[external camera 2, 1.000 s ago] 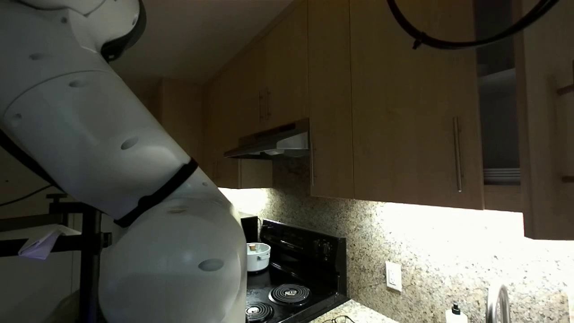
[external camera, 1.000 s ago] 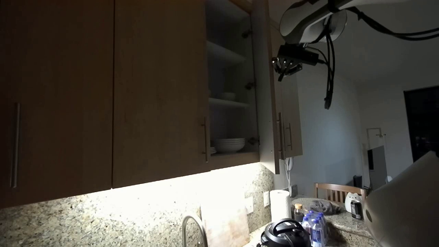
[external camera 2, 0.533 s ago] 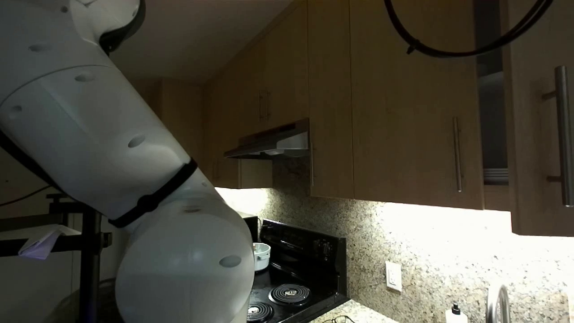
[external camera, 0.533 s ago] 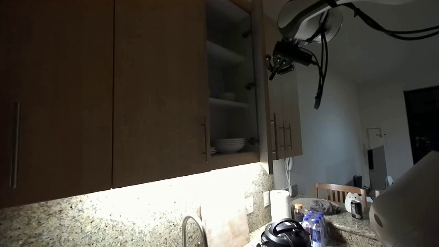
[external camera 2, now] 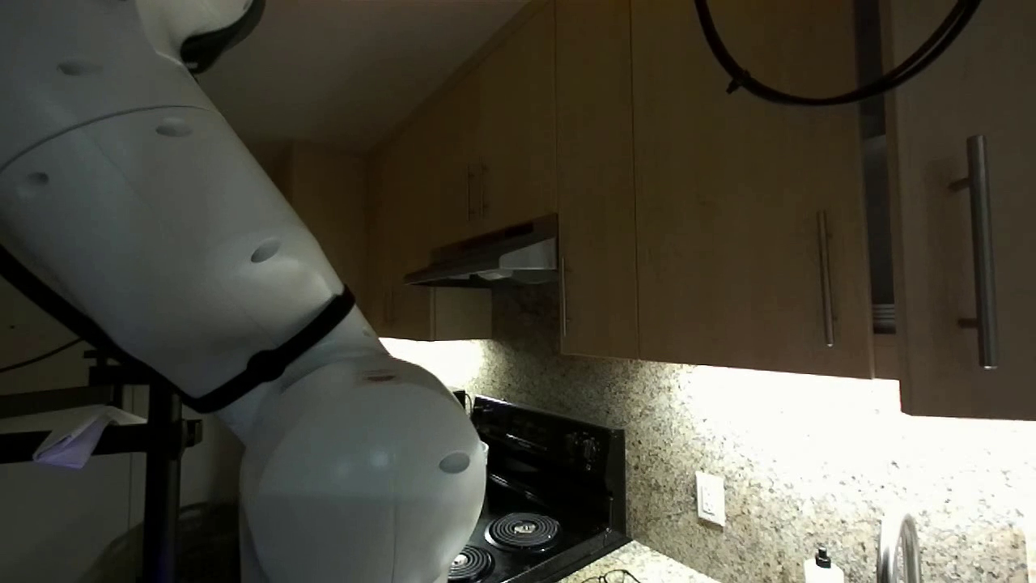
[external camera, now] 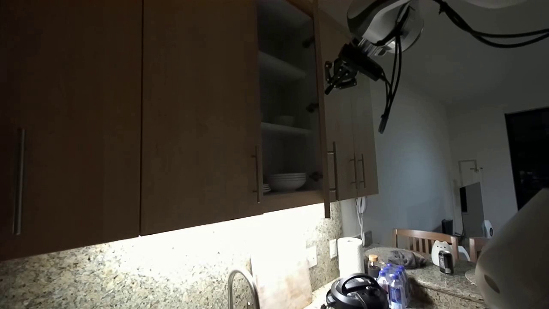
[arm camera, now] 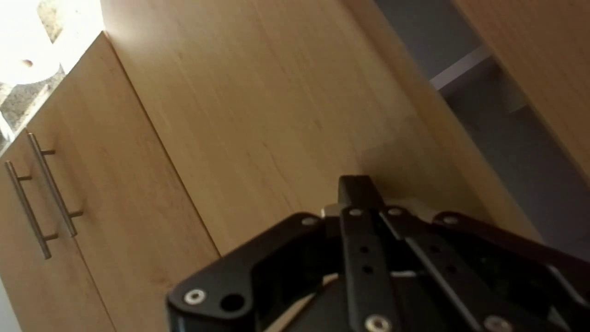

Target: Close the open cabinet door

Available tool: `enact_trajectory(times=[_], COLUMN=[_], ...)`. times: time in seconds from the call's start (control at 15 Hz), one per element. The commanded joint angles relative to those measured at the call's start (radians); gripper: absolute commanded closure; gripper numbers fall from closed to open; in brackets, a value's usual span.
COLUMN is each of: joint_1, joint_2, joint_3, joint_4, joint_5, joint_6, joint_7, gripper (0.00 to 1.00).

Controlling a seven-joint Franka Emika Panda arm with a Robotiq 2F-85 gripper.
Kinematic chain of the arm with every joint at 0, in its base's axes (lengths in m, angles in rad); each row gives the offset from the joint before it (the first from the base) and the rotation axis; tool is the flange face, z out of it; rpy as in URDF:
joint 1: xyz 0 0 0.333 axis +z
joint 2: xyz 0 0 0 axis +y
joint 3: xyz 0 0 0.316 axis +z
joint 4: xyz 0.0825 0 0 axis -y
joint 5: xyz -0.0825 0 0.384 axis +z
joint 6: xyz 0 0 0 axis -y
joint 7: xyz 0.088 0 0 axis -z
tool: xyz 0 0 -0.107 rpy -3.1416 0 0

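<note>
The pincer (arm camera: 362,191) has its jaws together, and its end is at the outer face of the cabinet door (arm camera: 276,115); if they touch, I cannot tell. The door stands partly open, with its silver bar handle (external camera 2: 981,251) on this outer face. Inside the cabinet (external camera: 291,198), white bowls (external camera: 286,182) are stacked. Farther below, a paper roll (external camera: 350,257) stands near a black lidded pot (external camera: 357,292).

The cabinet door (arm camera: 281,120) stands between fingers (arm camera: 361,190) and shelves (external camera: 285,129).

White glare beneath dim cabinets (external camera: 199,107)
</note>
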Motion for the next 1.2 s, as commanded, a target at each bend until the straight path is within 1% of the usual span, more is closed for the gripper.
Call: enact_trajectory(times=[0.0,0.2,0.53,0.93,1.13], joint_1=[0.058,0.094,0.121,0.111,0.096], joint_2=[0.038,0.058,0.086,0.123,0.149], joint_3=[-0.04,-0.066,-0.082,-0.066,-0.04], joint_4=[0.045,0.07,0.107,0.144,0.168], joint_5=[0.104,0.167,0.221,0.202,0.176], joint_6=[0.0,-0.006,-0.019,-0.045,-0.033], joint_7=[-0.081,-0.113,-0.156,-0.171,-0.163], gripper=[1.0,1.0,1.0,1.0,1.0])
